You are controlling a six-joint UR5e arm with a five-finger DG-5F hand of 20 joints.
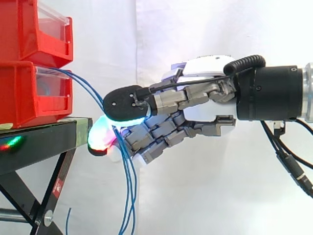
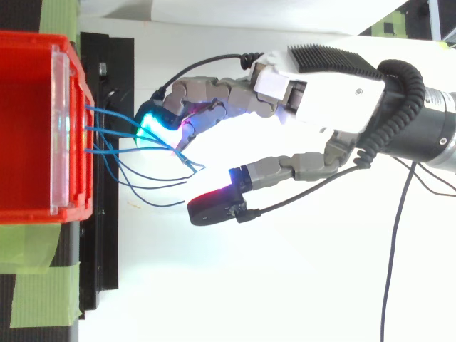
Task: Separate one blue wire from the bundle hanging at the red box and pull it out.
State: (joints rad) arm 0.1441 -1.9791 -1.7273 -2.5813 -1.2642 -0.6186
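Note:
Several thin blue wires [image 2: 112,131] leave the front of the lower red bin [image 1: 24,93] and hang down in front of the black stand, with their loose ends low [image 1: 128,191]. My hand [image 1: 205,110] reaches in level from the right, and its loosely bent fingertips [image 2: 151,125] glow cyan and green where they touch the wires close to the bin. The wires draw together at those tips. Several strands run on past them and hang down together [image 2: 196,168]. The black thumb pad [image 2: 214,206] stands well apart from the fingers, holding nothing. Side on, the wires pass behind the thumb pad [image 1: 124,105].
A second red bin [image 1: 29,29] sits on top of the lower one. Both rest on the black stand [image 1: 39,142], whose crossed legs slope down at the left. Green tape [image 2: 43,292] marks the stand's surface. A white curtain hangs behind.

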